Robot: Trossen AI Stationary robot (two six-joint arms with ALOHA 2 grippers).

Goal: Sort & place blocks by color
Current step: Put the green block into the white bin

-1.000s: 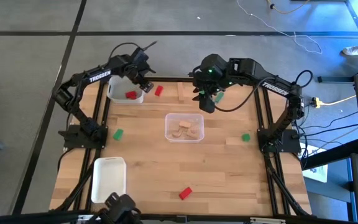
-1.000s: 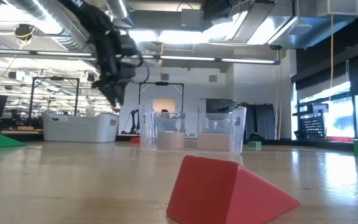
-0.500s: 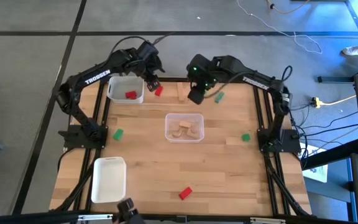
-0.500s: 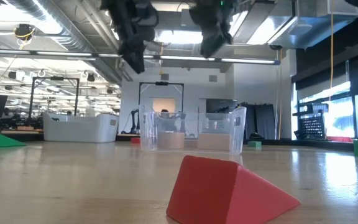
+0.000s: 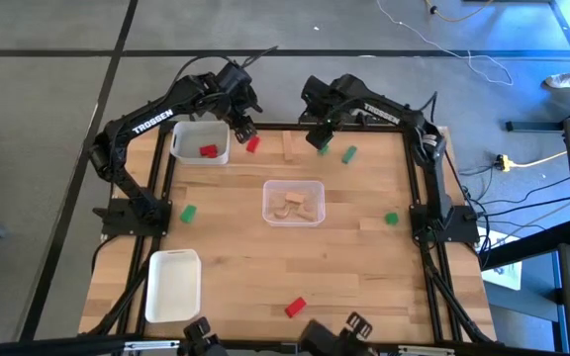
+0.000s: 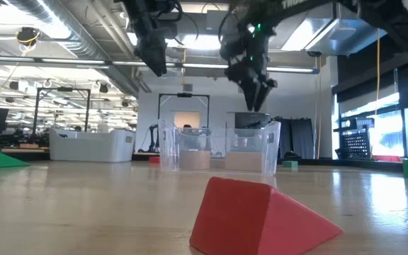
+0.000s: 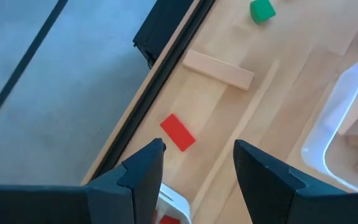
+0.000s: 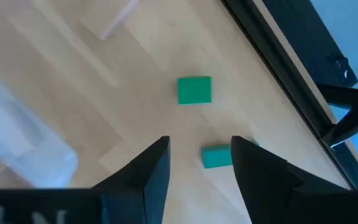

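- High view: left gripper (image 5: pixel 242 129) sits at the table's far edge between the white tray (image 5: pixel 188 148), which holds a red block (image 5: pixel 208 151), and a loose red block (image 5: pixel 253 144). Right gripper (image 5: pixel 317 138) is near the far edge by two green blocks (image 5: pixel 348 154).
- Low view: both grippers are raised, clear bin and small blocks below; red wedge (image 6: pixel 261 216) lies nearest.
- Left wrist view: fingers spread, empty, flat red block ahead beside the frame rail (image 7: pixel 166 37).
- Right wrist view: fingers apart, empty, one green block between the tips.

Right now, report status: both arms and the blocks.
Left gripper open, empty, above red block beside white tray. Right gripper open over two green blocks. Nothing in the way.
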